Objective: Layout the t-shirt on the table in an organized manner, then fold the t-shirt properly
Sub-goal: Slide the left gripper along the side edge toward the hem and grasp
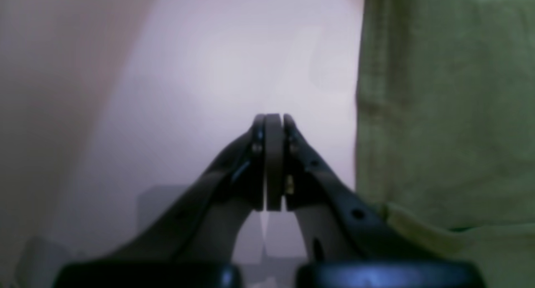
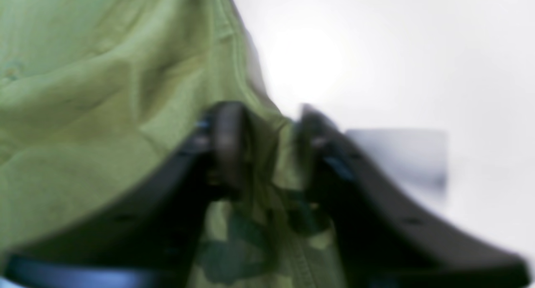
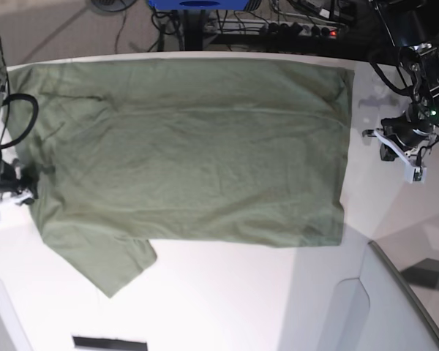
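The olive-green t-shirt (image 3: 190, 146) lies spread flat over the white table (image 3: 241, 292), with one sleeve sticking out at the front left. My right gripper (image 3: 18, 189) is at the shirt's left edge. In the right wrist view, which is blurred, its fingers (image 2: 228, 141) stand a little apart with a bunched ridge of the shirt (image 2: 83, 91) pinched between them. My left gripper (image 3: 377, 139) is over bare table just off the shirt's right edge. In the left wrist view it (image 1: 273, 125) is shut and empty, with the shirt (image 1: 451, 91) beside it.
A grey angled panel (image 3: 395, 300) stands at the front right. Cables and a power strip (image 3: 300, 25) run behind the table's far edge. A dark strip (image 3: 110, 342) lies near the front edge.
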Tool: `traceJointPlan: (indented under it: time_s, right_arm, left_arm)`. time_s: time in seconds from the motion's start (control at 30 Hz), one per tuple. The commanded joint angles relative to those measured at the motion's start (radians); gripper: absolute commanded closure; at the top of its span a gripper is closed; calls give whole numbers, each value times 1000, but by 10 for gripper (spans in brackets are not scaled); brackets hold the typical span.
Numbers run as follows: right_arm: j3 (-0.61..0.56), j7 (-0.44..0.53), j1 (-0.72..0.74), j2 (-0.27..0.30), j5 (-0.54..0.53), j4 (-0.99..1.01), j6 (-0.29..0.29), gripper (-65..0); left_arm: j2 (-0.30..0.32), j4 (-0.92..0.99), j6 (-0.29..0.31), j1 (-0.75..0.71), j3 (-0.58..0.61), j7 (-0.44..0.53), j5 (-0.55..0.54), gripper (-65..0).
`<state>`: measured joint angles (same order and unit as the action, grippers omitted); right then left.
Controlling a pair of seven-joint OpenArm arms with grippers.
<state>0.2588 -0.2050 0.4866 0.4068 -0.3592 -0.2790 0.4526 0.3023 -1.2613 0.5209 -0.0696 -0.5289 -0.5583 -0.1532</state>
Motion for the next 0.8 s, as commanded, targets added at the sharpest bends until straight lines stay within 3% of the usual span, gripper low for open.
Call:
traceJointPlan:
  time_s: [0.0,0.03,0.23,0.47,0.63,0.7,0.77]
  right_arm:
    - [0,19,27,25,-5,-13,4,-35]
    - [0,19,27,25,-5,-16,4,0]
    - [0,14,-15,25,-5,-108,4,0]
    - [6,-98,-88,24,-5,-288,4,0]
    - [1,-100,-93,13,-5,-312,4,0]
    - [1,-100,-93,10,-5,-312,4,0]
    - [1,-100,-93,7,-5,-312,4,0]
  left_arm:
    - [18,-16,-2,11,-3,24,-15,0]
    - [18,-16,-2,11,-3,24,-15,0]
    - [11,-13,-3,37,2,24,-7,0]
    - [10,153,-3,201,2,22,-16,0]
    - [8,271,-3,279,2,24,-18,-472]
    - [-4,331,-3,313,2,24,-18,-578]
    - [-13,394,-3,345,2,25,-18,-609]
